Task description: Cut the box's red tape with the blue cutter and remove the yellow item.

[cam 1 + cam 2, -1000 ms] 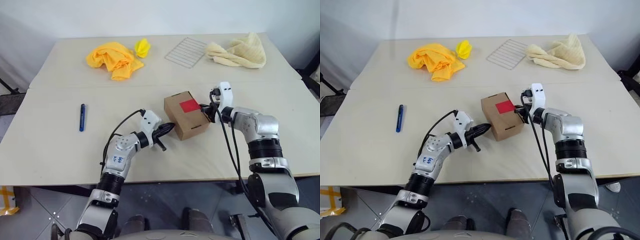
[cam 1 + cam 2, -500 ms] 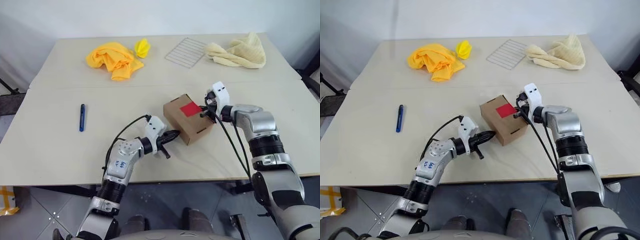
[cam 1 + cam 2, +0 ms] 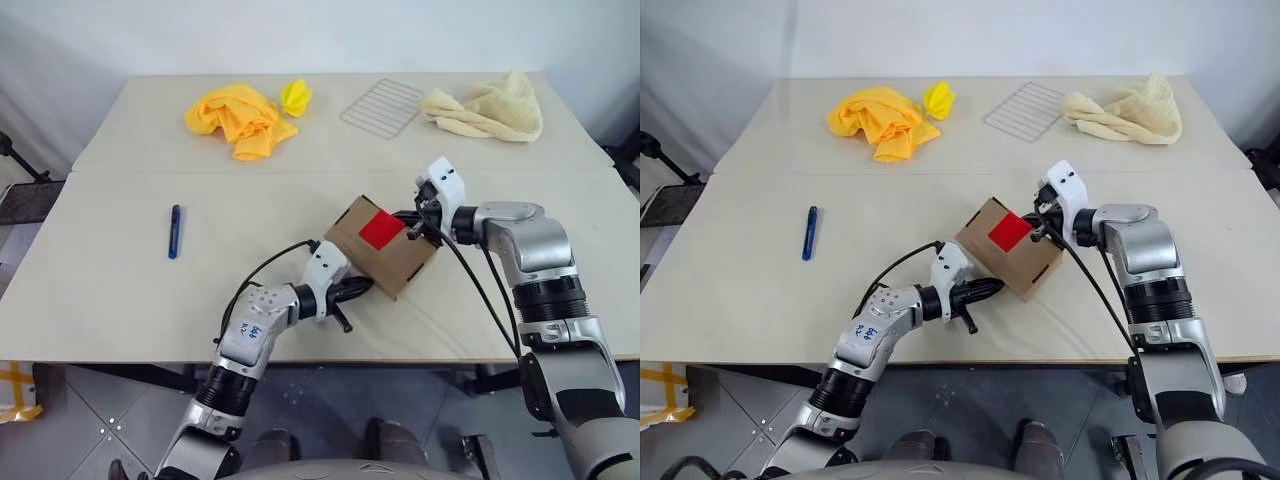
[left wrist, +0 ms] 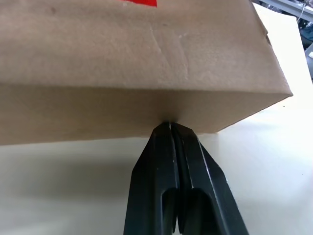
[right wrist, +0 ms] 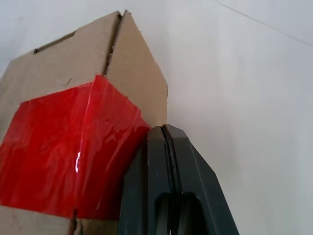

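Note:
The brown box [image 3: 398, 262] sits askew near the middle of the table, with the red tape [image 3: 382, 231] on its top. My left gripper [image 3: 364, 288] is shut, and its tips press against the box's near side wall [image 4: 122, 112]. Shut as well, my right gripper [image 3: 409, 223] touches the box's far top edge right beside the tape [image 5: 63, 161]. The blue cutter [image 3: 175, 231] lies alone on the table far to the left, clear of both grippers. The yellow item is at the far side of the table.
Along the far side of the table lie an orange-yellow cloth [image 3: 240, 115], a small yellow crumpled scrap [image 3: 295, 96], a wire rack [image 3: 380, 104] and a cream cloth [image 3: 490, 105]. A seam [image 3: 200, 172] crosses the tabletop.
The box has turned and slid a little toward the near edge, pinched between both shut grippers. My left gripper drew back and to the right. The camera has shifted too.

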Robot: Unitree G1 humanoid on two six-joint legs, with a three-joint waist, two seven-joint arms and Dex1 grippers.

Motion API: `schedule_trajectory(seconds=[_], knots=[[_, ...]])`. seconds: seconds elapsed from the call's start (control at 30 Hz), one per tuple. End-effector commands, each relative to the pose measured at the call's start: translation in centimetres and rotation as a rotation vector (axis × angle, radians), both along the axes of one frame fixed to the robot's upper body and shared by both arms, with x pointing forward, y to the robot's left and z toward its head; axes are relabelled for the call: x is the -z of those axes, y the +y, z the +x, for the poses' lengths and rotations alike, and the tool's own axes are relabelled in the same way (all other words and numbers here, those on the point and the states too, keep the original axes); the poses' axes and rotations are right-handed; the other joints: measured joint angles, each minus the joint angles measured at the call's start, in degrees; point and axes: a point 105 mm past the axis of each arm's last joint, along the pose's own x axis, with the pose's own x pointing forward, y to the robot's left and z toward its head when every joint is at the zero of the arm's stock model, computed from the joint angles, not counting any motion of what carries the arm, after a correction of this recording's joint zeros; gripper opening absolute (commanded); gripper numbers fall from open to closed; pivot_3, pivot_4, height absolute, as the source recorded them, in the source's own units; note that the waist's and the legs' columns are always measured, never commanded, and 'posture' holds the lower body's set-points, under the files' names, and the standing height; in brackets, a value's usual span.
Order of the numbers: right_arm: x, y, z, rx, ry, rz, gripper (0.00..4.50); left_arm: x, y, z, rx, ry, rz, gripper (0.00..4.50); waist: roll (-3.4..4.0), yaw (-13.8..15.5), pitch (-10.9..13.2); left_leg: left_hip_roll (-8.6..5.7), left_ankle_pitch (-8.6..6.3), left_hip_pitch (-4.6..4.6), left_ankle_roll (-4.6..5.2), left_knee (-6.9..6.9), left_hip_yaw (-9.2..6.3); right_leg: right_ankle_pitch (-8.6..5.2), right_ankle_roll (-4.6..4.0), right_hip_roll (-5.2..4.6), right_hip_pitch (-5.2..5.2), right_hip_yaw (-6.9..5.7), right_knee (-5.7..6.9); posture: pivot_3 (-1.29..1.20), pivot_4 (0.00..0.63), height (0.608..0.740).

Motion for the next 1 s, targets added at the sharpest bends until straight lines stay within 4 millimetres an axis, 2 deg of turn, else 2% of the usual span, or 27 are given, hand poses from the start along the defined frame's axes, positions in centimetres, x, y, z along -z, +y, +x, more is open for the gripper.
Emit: schedule_trajectory(seconds=[0.03, 0.23, 0.5, 0.73, 0.87, 1.0], knots=[[3.0, 2.8, -1.4, -0.12, 0.108, 0.015, 0.0, -2.7, -2.9, -1.2, 0.089, -0.084, -0.042, 0.06, 0.0, 0.1, 0.0, 0.01, 0.0, 0.0, 0.0, 0.0, 0.0, 0.0, 0.0, 0.0, 0.0, 0.0, 0.0, 0.0, 0.15, 0.74], [5.1, 1.0, -1.5, -0.079, 0.106, -0.11, 0.0, -2.6, -3.2, -1.3, 0.099, -0.083, -0.025, 0.06, -0.18, 0.6, -0.1, 0.01, 0.0, 0.01, 0.0, 0.0, 0.01, 0.0, 0.0, 0.01, 0.0, 0.0, -0.01, 0.0, 0.15, 0.74], [6.1, -1.4, -1.3, 0.0, 0.061, -0.235, 0.0, -2.8, -3.5, -1.4, 0.096, -0.07, -0.035, 0.06, -0.19, 0.6, -0.1, 0.01, 0.0, 0.01, 0.0, -0.01, 0.03, 0.0, 0.0, 0.01, 0.0, 0.01, -0.02, 0.0, 0.15, 0.74], [4.6, -3.4, -0.3, 0.099, -0.069, -0.292, 0.0, -3.0, -3.3, -1.5, 0.087, -0.072, -0.042, 0.06, -0.2, 0.7, -0.1, 0.01, 0.0, 0.01, 0.01, 0.04, 0.04, 0.06, -0.04, 0.01, 0.01, 0.03, -0.02, 0.0, 0.15, 0.74], [2.9, -4.7, 0.5, 0.188, -0.144, -0.234, 0.0, -3.0, -2.9, -1.2, 0.072, -0.078, -0.039, 0.06, -0.2, 0.7, -0.1, 0.02, 0.02, 0.01, 0.05, 0.07, 0.05, 0.13, -0.06, 0.01, 0.01, 0.05, -0.01, 0.0, 0.15, 0.74], [2.1, -4.4, 0.9, 0.225, -0.13, -0.096, 0.0, -3.1, -3.6, -1.6, 0.094, -0.075, -0.051, 0.06, -0.2, 0.6, -0.1, 0.02, 0.04, -0.01, 0.06, 0.12, 0.07, 0.17, -0.06, 0.01, 0.0, 0.08, -0.01, 0.0, 0.15, 0.74]])
